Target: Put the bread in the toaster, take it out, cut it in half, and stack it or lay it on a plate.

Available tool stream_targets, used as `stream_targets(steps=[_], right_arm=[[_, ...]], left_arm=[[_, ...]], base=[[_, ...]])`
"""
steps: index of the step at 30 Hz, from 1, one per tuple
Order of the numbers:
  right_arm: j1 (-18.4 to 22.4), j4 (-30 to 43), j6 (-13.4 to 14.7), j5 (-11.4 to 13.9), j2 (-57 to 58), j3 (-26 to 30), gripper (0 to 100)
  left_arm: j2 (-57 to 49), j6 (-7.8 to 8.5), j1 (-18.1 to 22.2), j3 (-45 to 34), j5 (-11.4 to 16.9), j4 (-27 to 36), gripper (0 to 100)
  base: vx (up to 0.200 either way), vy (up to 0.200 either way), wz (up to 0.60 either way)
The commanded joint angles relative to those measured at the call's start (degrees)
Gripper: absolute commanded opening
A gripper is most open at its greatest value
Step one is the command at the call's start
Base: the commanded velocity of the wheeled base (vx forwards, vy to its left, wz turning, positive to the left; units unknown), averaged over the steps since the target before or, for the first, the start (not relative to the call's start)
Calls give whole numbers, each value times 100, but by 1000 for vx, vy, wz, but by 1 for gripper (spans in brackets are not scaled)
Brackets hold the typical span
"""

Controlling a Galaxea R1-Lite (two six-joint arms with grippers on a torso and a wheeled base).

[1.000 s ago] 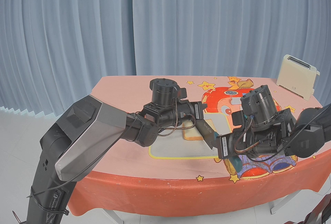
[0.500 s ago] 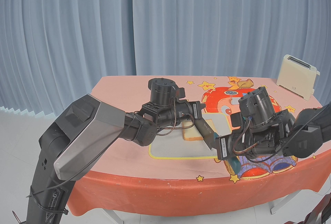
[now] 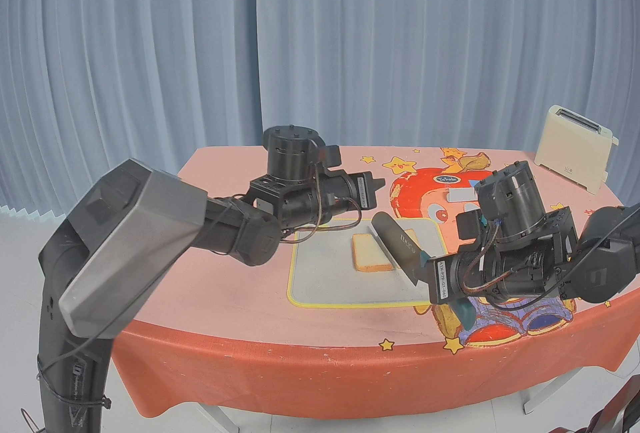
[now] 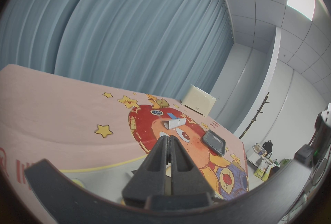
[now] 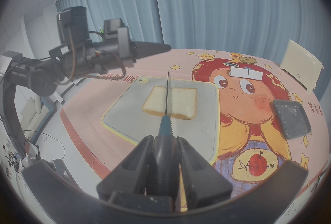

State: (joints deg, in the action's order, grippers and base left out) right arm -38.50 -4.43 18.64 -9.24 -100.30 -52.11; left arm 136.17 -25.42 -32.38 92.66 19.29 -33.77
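Note:
A slice of bread lies on the grey, yellow-edged cutting board. My right gripper is shut on a knife's teal handle. The knife's blade lies across the middle of the slice and hides any cut line. My left gripper is shut on nothing and hovers above the board's far side, clear of the bread. The cream toaster stands at the far right. A dark plate sits right of the board.
A small white block lies on the cartoon tablecloth beyond the board. Open cloth stretches to the left of the board and along the table's front edge.
My left arm has lifted off the knife's blade and drawn back to the left. The right gripper with the knife has shifted slightly, and the blade and bread now show unobstructed.

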Motion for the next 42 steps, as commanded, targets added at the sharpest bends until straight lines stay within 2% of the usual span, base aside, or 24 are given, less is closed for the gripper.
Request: stream_targets(steps=[1,4,5,11,14,17,19,21,23,25,26,27,30,31,33,36,38,40,42], right_arm=[[9,-6,-1,1,11,17,0],[0,-6,-1,1,28,26,0],[-53,-15,-1,1,55,35,0],[-70,-15,8,-8,134,123,0],[-79,-15,8,-8,275,184,0],[-132,-23,-1,1,442,272,0],[-132,-23,8,-8,556,272,0],[-132,-23,-1,1,670,281,0],[-132,-23,-1,-8,732,290,0],[-132,-23,-1,1,837,307,0],[-132,-23,8,1,837,307,0],[-132,-32,-1,-34,890,360,0],[-123,-23,-1,-104,916,386,0],[-123,-23,-1,-113,934,404,0],[-140,-23,-1,-148,969,421,0],[-193,-23,-9,-166,1136,448,0],[-220,-23,-18,-166,1206,465,0],[-220,-23,-27,-166,1294,474,0],[-211,-23,-36,-166,1338,465,0]], left_arm=[[-952,-7,364,-530,5,-33,0],[-1268,-16,478,-741,5,-25,0],[-1734,-7,671,-1127,5,-33,0],[-2806,2,909,-2068,5,-51,0],[-3360,28,1014,-2639,-13,-69,0],[-3923,134,1067,-3263,-180,-69,0],[-4274,318,1093,-3703,-390,-130,0],[-4634,459,1172,-4133,-487,-236,0],[-4845,538,1225,-4379,-505,-306,0],[-5338,775,1339,-5047,-549,-482,0],[-5390,810,1357,-5126,-549,-499,0],[-5742,1118,1515,-5671,-654,-701,0],[-6278,1584,1779,-6550,-856,-1202,0],[-6489,1672,1858,-6840,-856,-1413,0],[-7008,1698,2043,-7280,-847,-1712,0],[-7834,1821,2376,-7728,-839,-1677,0],[-8554,2058,2719,-8097,-821,-1396,0],[-9152,2278,2842,-8405,-786,-1097,0],[-9802,2392,2834,-8704,-698,-824,0]], base=[[0,0,0],[0,0,0],[0,0,0],[0,0,0],[0,0,0],[0,0,0],[0,0,0],[0,0,0],[0,0,0],[0,0,0],[0,0,0],[0,0,0],[0,0,0],[0,0,0],[0,0,0],[0,0,0],[0,0,0],[0,0,0],[0,0,0]])
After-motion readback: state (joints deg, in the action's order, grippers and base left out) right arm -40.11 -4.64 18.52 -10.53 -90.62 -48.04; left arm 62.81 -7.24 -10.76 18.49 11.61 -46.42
